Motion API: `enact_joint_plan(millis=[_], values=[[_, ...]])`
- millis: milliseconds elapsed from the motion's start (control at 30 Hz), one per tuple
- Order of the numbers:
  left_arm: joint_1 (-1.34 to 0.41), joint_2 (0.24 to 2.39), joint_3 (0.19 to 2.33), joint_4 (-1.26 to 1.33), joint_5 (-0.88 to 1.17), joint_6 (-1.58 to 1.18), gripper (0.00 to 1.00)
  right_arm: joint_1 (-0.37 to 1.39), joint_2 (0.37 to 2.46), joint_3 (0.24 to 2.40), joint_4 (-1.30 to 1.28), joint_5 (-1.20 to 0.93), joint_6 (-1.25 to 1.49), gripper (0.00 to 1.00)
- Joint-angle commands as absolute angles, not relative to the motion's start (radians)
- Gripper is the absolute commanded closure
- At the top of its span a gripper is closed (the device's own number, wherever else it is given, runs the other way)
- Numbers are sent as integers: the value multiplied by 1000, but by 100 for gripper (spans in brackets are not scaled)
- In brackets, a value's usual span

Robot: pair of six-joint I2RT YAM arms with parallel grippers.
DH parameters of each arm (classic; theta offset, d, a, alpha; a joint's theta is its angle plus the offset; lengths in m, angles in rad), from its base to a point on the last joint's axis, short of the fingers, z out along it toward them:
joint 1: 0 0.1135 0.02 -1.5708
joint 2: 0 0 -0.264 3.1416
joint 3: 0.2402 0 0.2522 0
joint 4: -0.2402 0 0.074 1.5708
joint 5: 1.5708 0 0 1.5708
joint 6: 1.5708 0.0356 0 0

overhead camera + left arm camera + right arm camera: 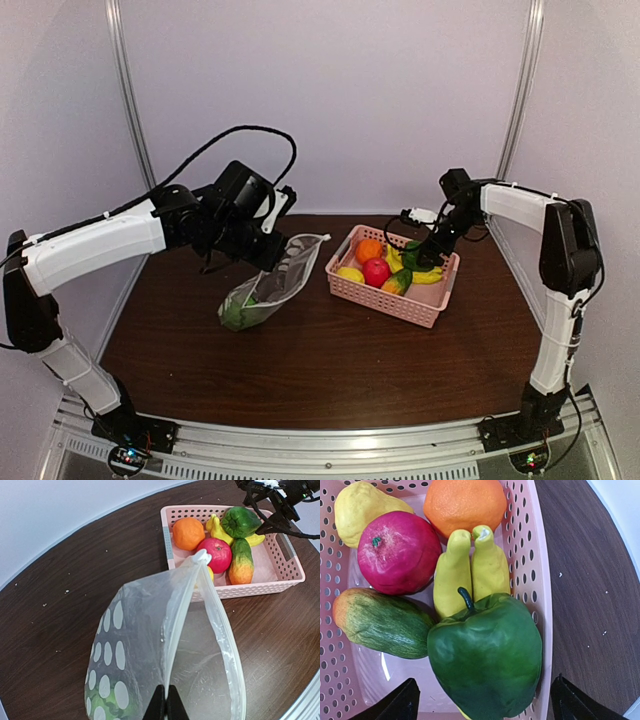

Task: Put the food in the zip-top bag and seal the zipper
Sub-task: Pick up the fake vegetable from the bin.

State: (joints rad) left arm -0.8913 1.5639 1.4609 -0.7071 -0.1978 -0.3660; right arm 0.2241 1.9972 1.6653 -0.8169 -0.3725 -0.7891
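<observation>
Left side: the left gripper [166, 707] is pinched shut on one lip of the zip-top bag [150, 645]. It holds the mouth raised off the table [330, 370] and slanted toward the basket, while the bag's bottom appears to rest on the tabletop with a green item [235, 312] inside. The zipper [181, 610] runs along the lip to the white slider tab [202, 556] at the far corner. The mouth gapes, but only as a narrow wedge. Centre right: the pink basket [385, 300] sits near the bag's mouth and carries the food not yet bagged: lemon [362, 505], apple [397, 552], orange [465, 502], bananas [470, 570], a green-and-orange piece [382, 622] and a green pepper [487, 655]. Right side: the right gripper [485, 707] stands spread wide, low over the pepper, one finger on each flank; contact is not visible. Assessment: the step in hand is the pick of the pepper. The grip should close across the broad body below the stem, since the glossy rounded shoulders look liable to slip. The lift should go straight up, because the pepper leans on the bananas and sits close to the basket wall. It is the bulkiest piece, so the release should come from directly above the gap, clear of the zipper strip, with the left arm holding steady.
</observation>
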Motion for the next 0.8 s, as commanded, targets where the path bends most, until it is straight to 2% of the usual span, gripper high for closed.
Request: enact_joint_plan(millis=[0,167,300,467,633,700,767], values=[[-888,1564,1485,-675,-200,-379,100,230,2021,1677,-814,-360,-804,10],[-888,1565,1479,-666,-193,-381,100,234,2015,1672,-843,-385,-827,23],[-888,1562,1475,-666,-193,-385,100,236,2004,1664,-853,-416,-839,27],[-888,1563,1474,-666,-192,-389,100,239,2027,1677,-849,-429,-827,29],[-888,1559,1476,-666,-186,-397,100,245,2054,1673,-818,-434,-777,22],[-888,1562,1475,-665,-186,-399,100,246,2066,1671,-810,-433,-761,22],[-888,1566,1477,-664,-186,-399,100,245,2070,1671,-807,-430,-745,27]])
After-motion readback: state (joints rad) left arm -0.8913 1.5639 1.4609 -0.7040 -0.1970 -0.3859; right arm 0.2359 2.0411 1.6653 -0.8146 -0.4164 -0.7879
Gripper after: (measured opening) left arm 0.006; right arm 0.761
